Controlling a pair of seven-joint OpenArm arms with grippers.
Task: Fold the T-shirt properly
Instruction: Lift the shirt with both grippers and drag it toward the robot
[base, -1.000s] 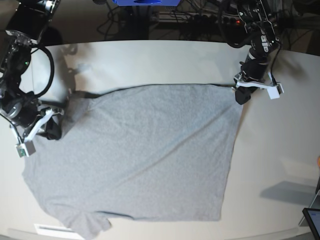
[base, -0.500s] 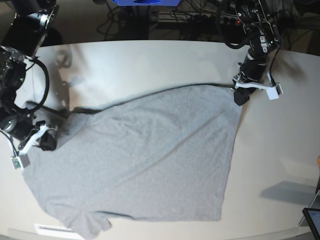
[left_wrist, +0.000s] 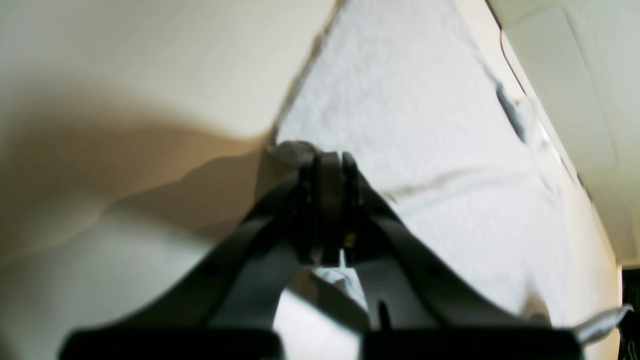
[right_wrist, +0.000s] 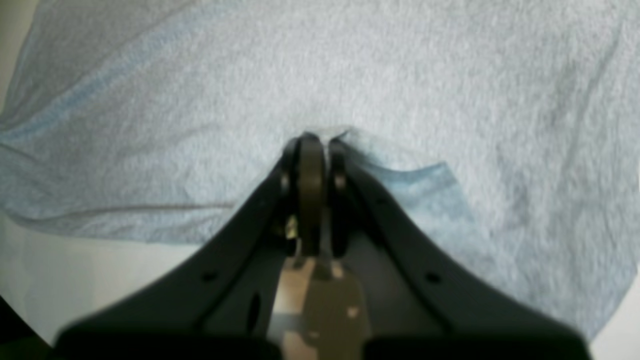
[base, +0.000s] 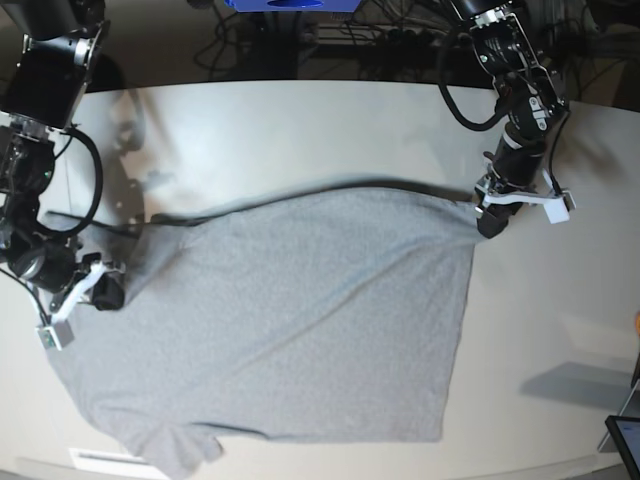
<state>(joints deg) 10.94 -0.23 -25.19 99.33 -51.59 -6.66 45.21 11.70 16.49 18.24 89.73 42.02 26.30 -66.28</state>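
Both jaws pinch the T-shirt (base: 300, 320) at opposite top corners

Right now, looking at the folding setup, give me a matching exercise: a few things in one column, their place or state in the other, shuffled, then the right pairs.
Things:
1. left gripper
2. right gripper
3. T-shirt
4. table

Places or states:
A. grey, spread out, plain side showing
B. shut on the shirt's corner, right side of the base view
C. pale, bare beyond the shirt
D. shut on the shirt's edge, left side of the base view

Pairs: 1-B, 2-D, 3-A, 4-C
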